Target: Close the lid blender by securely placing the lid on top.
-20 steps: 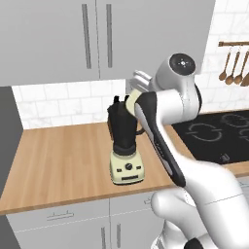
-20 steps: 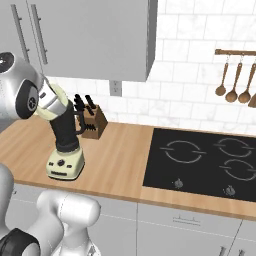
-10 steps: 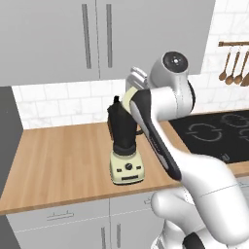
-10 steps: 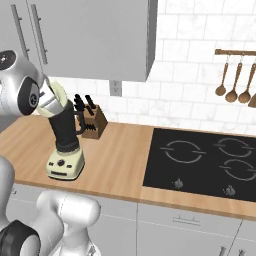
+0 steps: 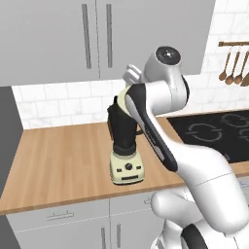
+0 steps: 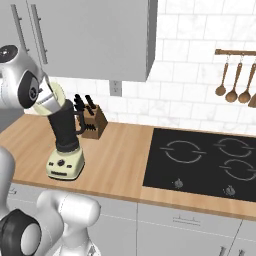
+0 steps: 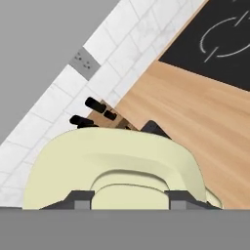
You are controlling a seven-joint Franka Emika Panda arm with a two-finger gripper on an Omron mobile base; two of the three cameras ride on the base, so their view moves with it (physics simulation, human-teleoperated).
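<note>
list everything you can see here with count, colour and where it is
lid: 1, pale cream-green, held tilted at the top of the jar, between the fingertips
blender: 1, dark jar on a cream base with a black dial, on the counter left of the hob
knife block: 1, brown wood with black handles, behind the blender by the wall
hob: 1, black, set in the counter's right part
counter: 1, light wood
spoons: several, brown, hanging on a wall rail at right
socket: 1, grey, on the white tiled wall
cabinets: grey, above the counter
gripper: 1, dark tips, shut on the lid's knob
arm: 1, white, bent over the blender
</note>
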